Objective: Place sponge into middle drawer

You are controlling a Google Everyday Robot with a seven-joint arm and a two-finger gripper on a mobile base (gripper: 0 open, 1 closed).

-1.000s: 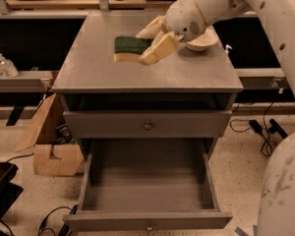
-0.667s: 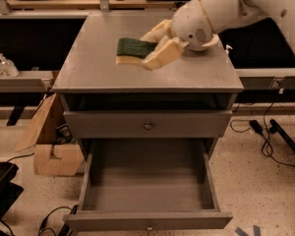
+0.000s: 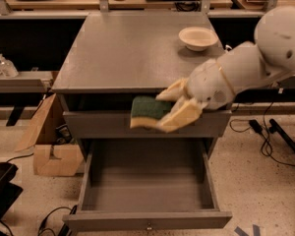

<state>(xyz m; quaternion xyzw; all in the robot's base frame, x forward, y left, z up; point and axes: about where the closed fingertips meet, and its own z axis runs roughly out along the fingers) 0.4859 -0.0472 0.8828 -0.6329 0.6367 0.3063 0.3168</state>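
Note:
My gripper (image 3: 174, 108) reaches in from the right and is shut on the sponge (image 3: 146, 111), whose dark green face is up over a pale yellow body. It holds the sponge in the air in front of the cabinet top's front edge, level with the upper knobbed front (image 3: 98, 124). Below it the middle drawer (image 3: 147, 193) is pulled out wide open, and its grey inside is empty. Its knob (image 3: 148, 226) shows at the bottom edge.
A round cream bowl (image 3: 198, 37) stands at the back right of the cabinet top (image 3: 128, 48). A cardboard box (image 3: 51, 146) sits on the floor to the left. Cables lie on the floor at the right. A black object (image 3: 2, 191) is at lower left.
My gripper has carried the sponge from above the cabinet top forward and down, to in front of the cabinet above the open drawer.

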